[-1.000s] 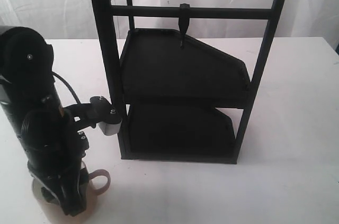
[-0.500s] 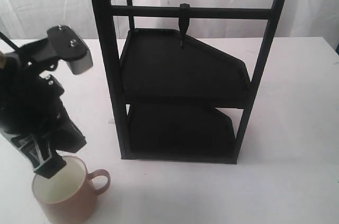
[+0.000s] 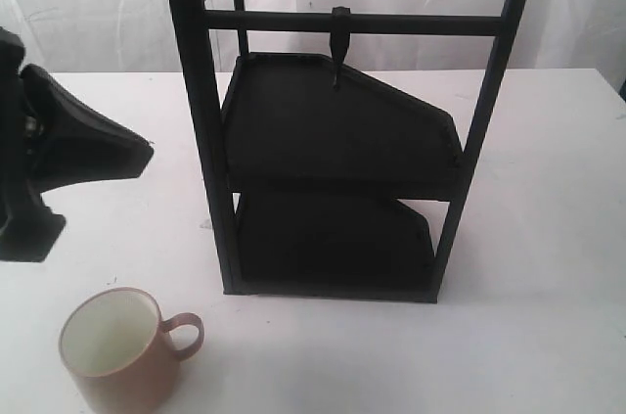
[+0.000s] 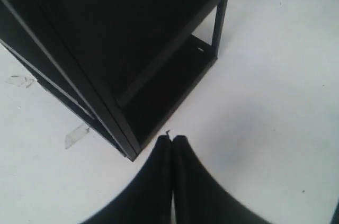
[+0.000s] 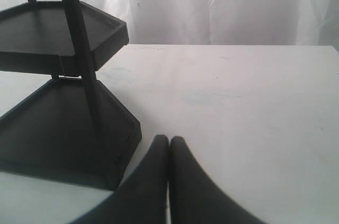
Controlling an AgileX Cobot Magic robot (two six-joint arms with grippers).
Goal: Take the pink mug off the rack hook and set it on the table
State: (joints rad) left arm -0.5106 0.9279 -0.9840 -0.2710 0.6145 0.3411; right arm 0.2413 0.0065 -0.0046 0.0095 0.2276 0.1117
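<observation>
The left fingers were pressed together, tip against tip, with no gap between them and nothing clamped in them. In the left wrist view they hung above the white surface, just off a bottom corner of the rack, touching neither. A scrap of clear tape lay on the surface beside that corner. In the exterior view the same fingers showed as a dark wedge at the left edge, raised above the pink mug and well apart from it.

The right fingers were likewise closed flat on each other and held nothing. They were well above the surface, away from the rack's lower shelf, without touching it.

The pink mug stood upright on the surface, in front of the rack's left post and to its left. Its mouth faced up, showing the cream inside, and its handle pointed right, toward the rack. Nothing touched it. The rack hook jutted down from the crossbar above the upper shelf, far from the mug.
</observation>
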